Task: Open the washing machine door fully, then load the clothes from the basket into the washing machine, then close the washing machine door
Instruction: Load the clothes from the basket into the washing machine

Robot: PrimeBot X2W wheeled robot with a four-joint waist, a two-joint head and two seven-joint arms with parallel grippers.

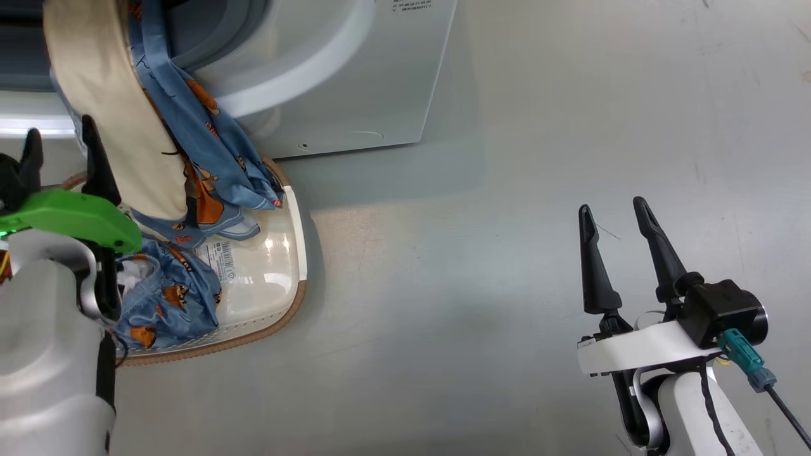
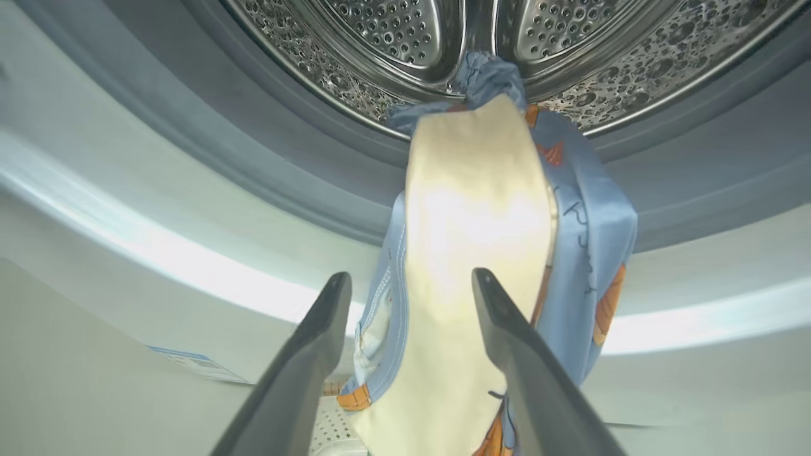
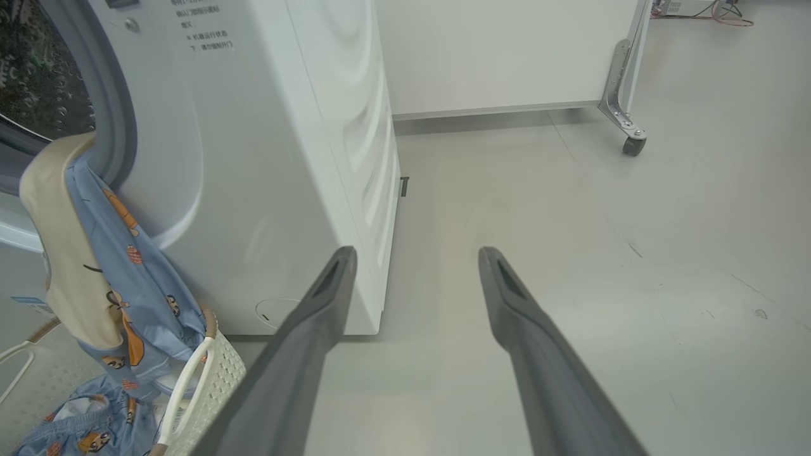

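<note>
One of the clothes (image 1: 209,139), light blue with orange patches and cream lining, hangs from the lip of the washing machine (image 1: 355,76) down into the basket (image 1: 298,253). Its top end lies in the steel drum (image 2: 393,31), over the grey seal (image 2: 222,126). A second garment (image 1: 165,297) lies bunched in the basket. My left gripper (image 1: 62,158) is open just in front of the hanging garment (image 2: 481,209), and I cannot tell whether it touches it. My right gripper (image 1: 618,212) is open over bare floor, far to the right. The door is out of view.
Bare grey floor (image 1: 507,253) stretches to the right of the machine and the basket (image 3: 215,373). A white cabinet (image 3: 507,50) on a caster (image 3: 633,145) stands behind the machine. A blue label sticker (image 2: 196,364) sits low on the machine's front.
</note>
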